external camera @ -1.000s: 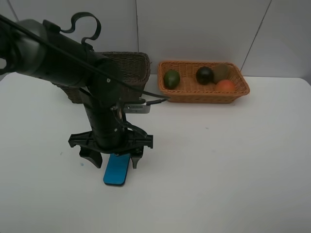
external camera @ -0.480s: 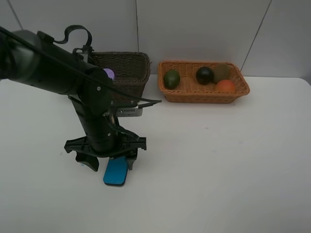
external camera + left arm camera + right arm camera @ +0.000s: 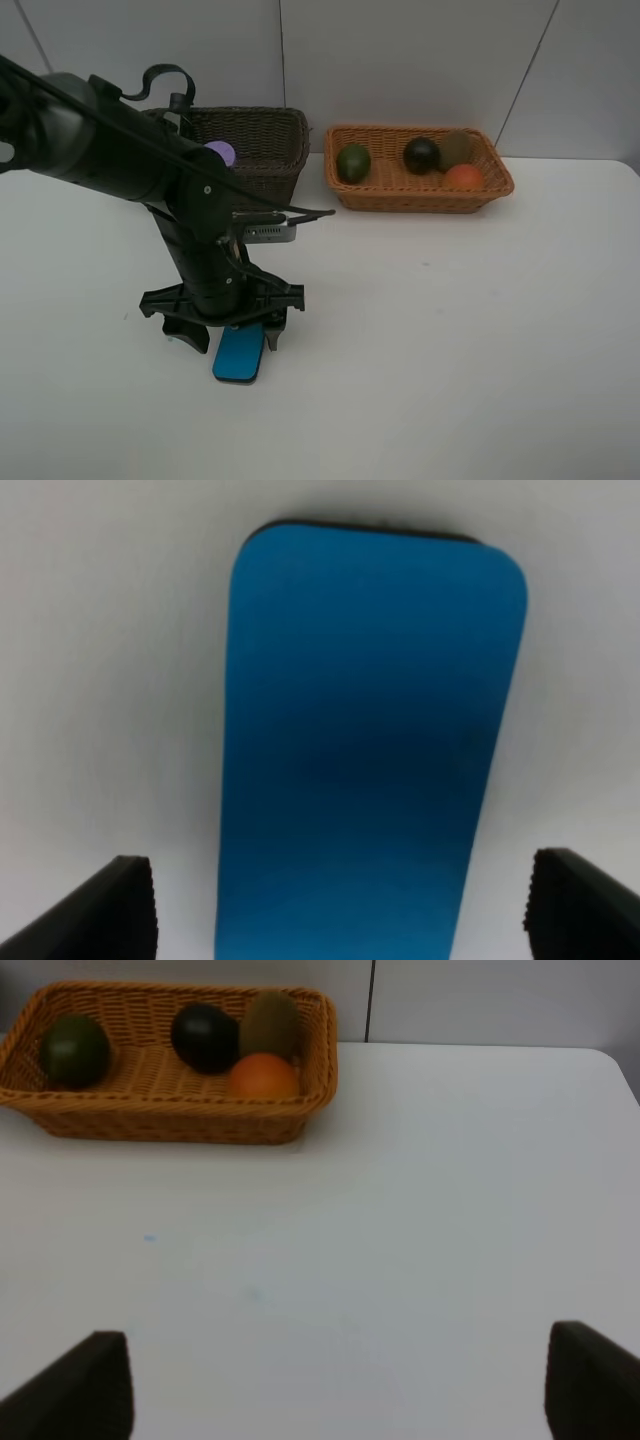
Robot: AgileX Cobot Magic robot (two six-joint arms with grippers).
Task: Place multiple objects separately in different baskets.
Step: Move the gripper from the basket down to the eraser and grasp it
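A blue eraser (image 3: 238, 355) lies flat on the white table. My left gripper (image 3: 232, 339) is open just above it, a finger on either side; the left wrist view shows the eraser (image 3: 365, 740) between the two fingertips (image 3: 120, 905). The orange-tan basket (image 3: 420, 185) at the back holds a green oval fruit (image 3: 353, 162), a dark mangosteen (image 3: 421, 154), a brown kiwi (image 3: 455, 148) and an orange-red peach (image 3: 463, 177). The dark brown basket (image 3: 265, 150) behind my left arm holds a purple-lidded tub (image 3: 220, 153). My right gripper (image 3: 330, 1390) is open over bare table. The bottle and marker are hidden.
My left arm (image 3: 130, 160) stretches from the left edge across the front of the dark basket. The right wrist view shows the tan basket (image 3: 170, 1120) with the fruit at the far side of the table.
My left arm has shifted a little to the left and lowered over the eraser, uncovering the purple-lidded tub in the dark basket. The eraser has not moved.
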